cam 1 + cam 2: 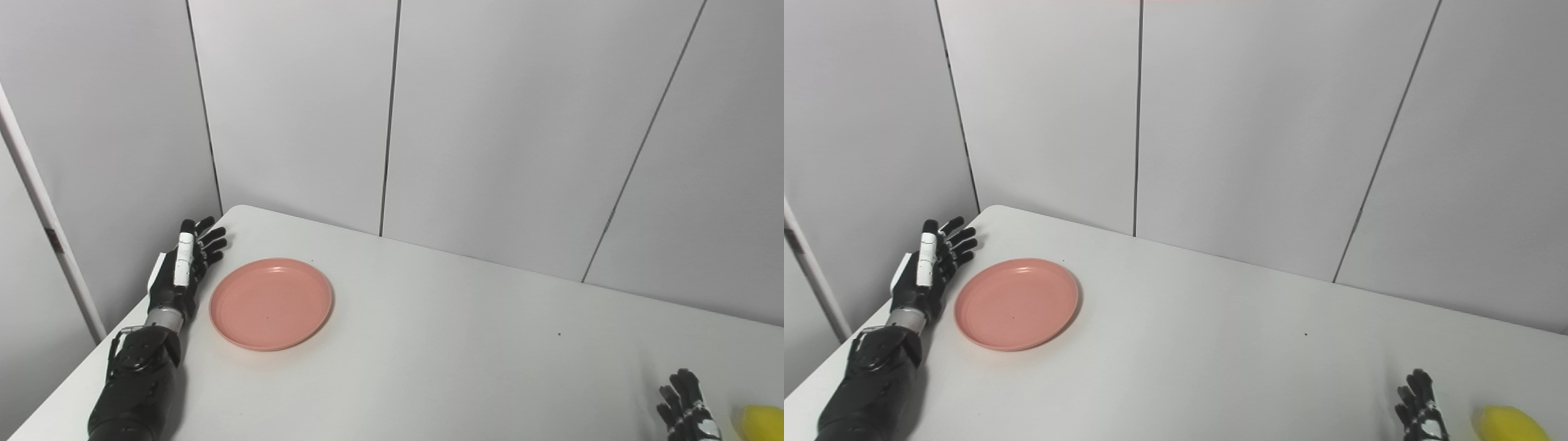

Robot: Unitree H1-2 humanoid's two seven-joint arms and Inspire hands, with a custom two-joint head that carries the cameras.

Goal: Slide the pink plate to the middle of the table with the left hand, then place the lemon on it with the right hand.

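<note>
Round, smooth pink plate (271, 304) with a shallow raised rim, lying flat near the left end of the matte white table (441, 343). Just beside its left edge — black left hand (184, 269), fingers spread, holding nothing. At the lower right corner, glossy yellow lemon (1510, 424) just beside the right hand (1421, 407) — fingers apart, empty.

Plate (271, 304) far left of lemon (1510, 424)
</note>
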